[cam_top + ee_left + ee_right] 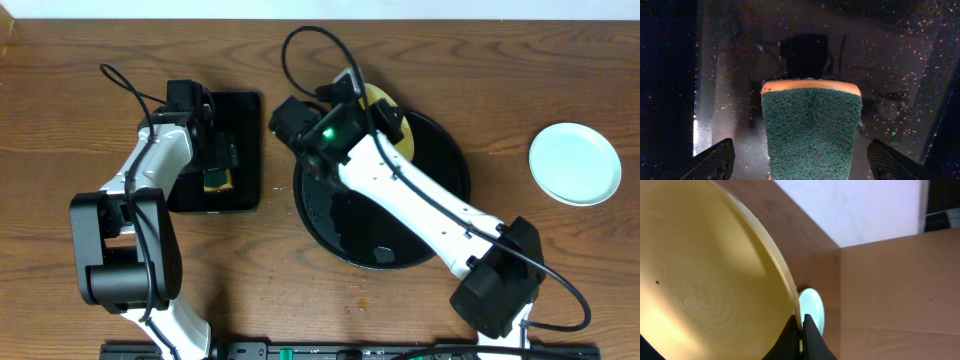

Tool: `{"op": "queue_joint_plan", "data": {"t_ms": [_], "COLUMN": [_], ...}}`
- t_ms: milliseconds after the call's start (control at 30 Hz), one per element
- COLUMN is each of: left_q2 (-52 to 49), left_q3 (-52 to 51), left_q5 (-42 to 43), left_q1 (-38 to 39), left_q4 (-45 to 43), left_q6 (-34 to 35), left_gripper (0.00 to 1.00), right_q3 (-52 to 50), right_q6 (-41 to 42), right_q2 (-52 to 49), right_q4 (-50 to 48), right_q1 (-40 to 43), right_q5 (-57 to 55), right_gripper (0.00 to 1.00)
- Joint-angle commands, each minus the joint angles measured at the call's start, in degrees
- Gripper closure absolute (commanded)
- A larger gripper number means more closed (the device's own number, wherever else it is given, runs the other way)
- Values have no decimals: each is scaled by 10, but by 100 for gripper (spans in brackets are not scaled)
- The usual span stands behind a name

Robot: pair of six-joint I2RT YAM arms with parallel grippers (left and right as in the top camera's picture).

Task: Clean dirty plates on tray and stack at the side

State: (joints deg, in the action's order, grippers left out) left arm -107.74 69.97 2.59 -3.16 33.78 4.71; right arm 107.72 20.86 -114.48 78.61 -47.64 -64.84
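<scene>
Pinching the yellow plate (705, 280) by its rim, the right gripper (801, 325) was clamped on it at the far edge of the round tray (440, 200). The left gripper (801, 162) hung with fingers spread wide over a green sponge (812, 125) in the small tray (247, 110). A mint plate (574, 163) sat on the table (80, 60), well right of the round tray.

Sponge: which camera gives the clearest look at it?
The left wrist view: the sponge fills the middle, its green scrubbing face and orange edge plain. Overhead, only a small piece shows on the small black tray, mostly hidden under the left arm. The right wrist view does not show it.
</scene>
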Motion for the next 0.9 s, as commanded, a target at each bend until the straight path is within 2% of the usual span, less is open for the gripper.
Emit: {"op": "queue_joint_plan", "data": {"t_ms": [0,667,767,867], "left_q2": [0,0,0,0], "left_q3": [-1,-1,-1,-1], "left_q5": [-7,-7,-7,-7], "left_q1": [-1,-1,-1,-1], "left_q4": [0,0,0,0], "left_q6": [1,1,1,1], "left_gripper": [15,15,15,15], "right_q3": [11,10,9,9], "right_q6": [20,62,61,60], "right_q2": [-3,-3,-3,-3], "right_q4": [0,-2,-2,-5], "right_q1": [-5,5,16,44], "right_q5": [-56,-34,14,129], "right_gripper": [99,99,99,99]}}
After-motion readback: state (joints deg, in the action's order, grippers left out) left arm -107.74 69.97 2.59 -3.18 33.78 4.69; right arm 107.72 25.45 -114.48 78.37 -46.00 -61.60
